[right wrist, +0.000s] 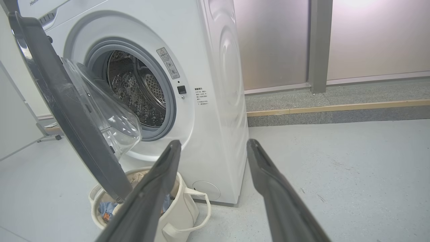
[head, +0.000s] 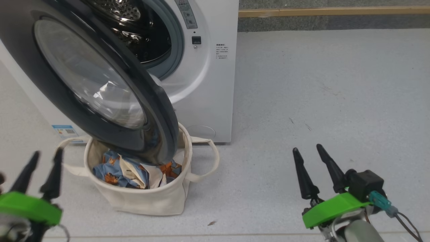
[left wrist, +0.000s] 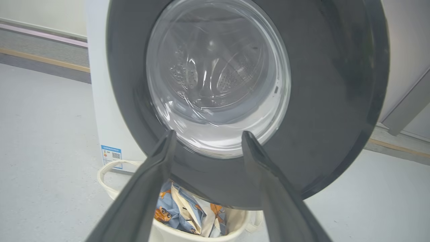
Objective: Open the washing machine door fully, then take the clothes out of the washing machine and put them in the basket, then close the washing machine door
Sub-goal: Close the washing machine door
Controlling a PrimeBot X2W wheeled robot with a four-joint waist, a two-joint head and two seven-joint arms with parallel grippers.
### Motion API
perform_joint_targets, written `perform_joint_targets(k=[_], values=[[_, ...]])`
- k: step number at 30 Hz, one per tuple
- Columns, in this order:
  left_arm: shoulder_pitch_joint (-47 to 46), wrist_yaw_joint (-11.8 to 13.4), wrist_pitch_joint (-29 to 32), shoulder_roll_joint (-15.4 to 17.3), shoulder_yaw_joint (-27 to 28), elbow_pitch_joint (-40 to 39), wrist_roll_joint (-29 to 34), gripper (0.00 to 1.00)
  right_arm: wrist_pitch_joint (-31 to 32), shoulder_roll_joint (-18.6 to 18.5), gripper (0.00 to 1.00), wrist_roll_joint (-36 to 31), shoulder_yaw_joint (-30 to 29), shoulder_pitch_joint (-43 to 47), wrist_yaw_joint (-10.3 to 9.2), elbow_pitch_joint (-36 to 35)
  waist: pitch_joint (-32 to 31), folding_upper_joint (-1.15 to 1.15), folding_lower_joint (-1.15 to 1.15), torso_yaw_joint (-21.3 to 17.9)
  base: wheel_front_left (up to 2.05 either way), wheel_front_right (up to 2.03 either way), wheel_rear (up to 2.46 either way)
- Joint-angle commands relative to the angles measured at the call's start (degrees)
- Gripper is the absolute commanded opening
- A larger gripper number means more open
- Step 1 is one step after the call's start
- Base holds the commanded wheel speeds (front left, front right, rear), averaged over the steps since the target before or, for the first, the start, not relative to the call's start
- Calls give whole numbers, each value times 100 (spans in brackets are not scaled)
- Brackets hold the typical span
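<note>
A: Clothes [head: 134, 171]?
B: In the basket [head: 147, 201], on the floor under the half-open washing machine door [head: 90, 77].
A: Door handling?
B: Rigid, hinged, probably slick; push its free rim. The left jaws and right jaws are spread, empty.

The door [head: 158, 111] runs off the top and left edges in the head view. Its lower rim covers the back of the basket [head: 151, 201] and a chunk of the clothes [head: 124, 173], so no telling how much is piled in there. The small print [head: 221, 51] on the washer [head: 208, 101] is way too tiny to read, same with the blue sticker [head: 63, 130]. The left gripper [head: 48, 151] is chopped off at the bottom corner. In the right wrist view a finger [right wrist: 151, 195] blocks part of the basket.
</note>
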Motion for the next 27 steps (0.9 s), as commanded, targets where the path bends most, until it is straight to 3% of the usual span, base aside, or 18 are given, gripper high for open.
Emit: perform_joint_targets(k=[1,7,10,18,27], values=[[89,104,-66,283,743,-269,324,100,-71,38,100,-69,19,-89,43,-246,-10,0,0,21,0,0,0],[928,87,-68,-77,2005,-674,970,100,-71,66,100,-105,-66,23,43,-290,-46,0,0,-43,0,0,0],[1263,30,-68,-293,2309,-809,1328,100,-71,81,100,-100,-92,66,43,-288,-78,0,0,-111,0,0,0],[1587,-101,-68,-675,2645,-960,1674,100,-71,101,100,-147,-122,126,43,-268,-154,0,0,-214,0,0,0],[1602,-122,-68,-702,2605,-972,1676,100,-71,111,100,-150,-95,126,43,-236,-175,0,0,-187,0,0,0]])
